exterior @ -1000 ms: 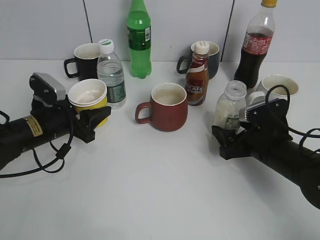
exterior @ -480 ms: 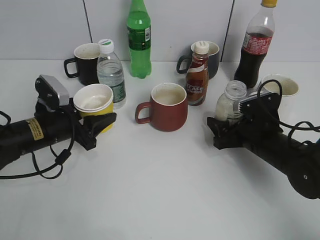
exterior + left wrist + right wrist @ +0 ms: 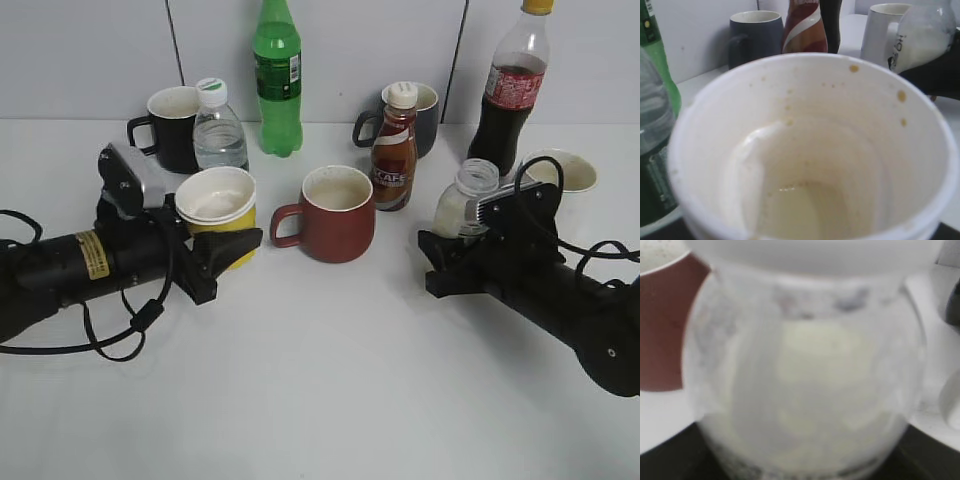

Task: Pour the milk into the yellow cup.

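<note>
The yellow cup (image 3: 217, 206), white inside with brown specks, is held in my left gripper (image 3: 226, 242), left of centre, upright. It fills the left wrist view (image 3: 810, 150), with a little pale liquid at its bottom. The milk bottle (image 3: 463, 200), clear and capless with white liquid, is held in my right gripper (image 3: 448, 252) at the right and leans slightly right. It fills the right wrist view (image 3: 805, 375), blurred, and shows in the left wrist view (image 3: 926, 36). The jaws themselves are mostly hidden in both wrist views.
A red-brown mug (image 3: 335, 212) stands between cup and bottle. Behind are a brown CAFE bottle (image 3: 394, 150), water bottle (image 3: 220, 135), green bottle (image 3: 278, 80), black mug (image 3: 170, 125), dark mug (image 3: 425, 115), cola bottle (image 3: 512, 90) and white mug (image 3: 560, 172).
My left gripper has carried the yellow cup to the right, toward the red-brown mug. My right gripper has shifted slightly with the milk bottle, which stays about where it was.
</note>
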Robot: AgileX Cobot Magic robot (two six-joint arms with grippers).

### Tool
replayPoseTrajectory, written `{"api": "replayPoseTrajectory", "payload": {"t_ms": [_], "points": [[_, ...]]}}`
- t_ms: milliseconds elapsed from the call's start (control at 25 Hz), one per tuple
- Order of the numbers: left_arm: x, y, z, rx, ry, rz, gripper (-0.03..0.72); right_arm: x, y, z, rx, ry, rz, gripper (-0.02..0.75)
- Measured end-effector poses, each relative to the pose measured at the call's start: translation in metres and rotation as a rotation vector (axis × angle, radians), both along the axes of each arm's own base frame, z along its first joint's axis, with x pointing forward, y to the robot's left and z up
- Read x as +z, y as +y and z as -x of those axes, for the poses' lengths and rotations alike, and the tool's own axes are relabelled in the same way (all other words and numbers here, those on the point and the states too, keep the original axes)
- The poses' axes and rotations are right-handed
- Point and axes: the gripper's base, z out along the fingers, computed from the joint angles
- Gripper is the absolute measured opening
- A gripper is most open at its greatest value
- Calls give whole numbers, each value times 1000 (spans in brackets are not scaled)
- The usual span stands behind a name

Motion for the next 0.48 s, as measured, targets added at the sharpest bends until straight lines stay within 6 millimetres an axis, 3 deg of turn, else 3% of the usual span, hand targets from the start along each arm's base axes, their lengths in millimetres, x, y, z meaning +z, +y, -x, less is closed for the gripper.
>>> {"api": "replayPoseTrajectory", "payload": {"t_ms": [160,480], "points": [[5,-6,3,-9,23,-28,404,8,1,6,35,6,8,435],[21,-21,13,-86,62,-23,404,48,9,11,163,-34,55,435]]}}
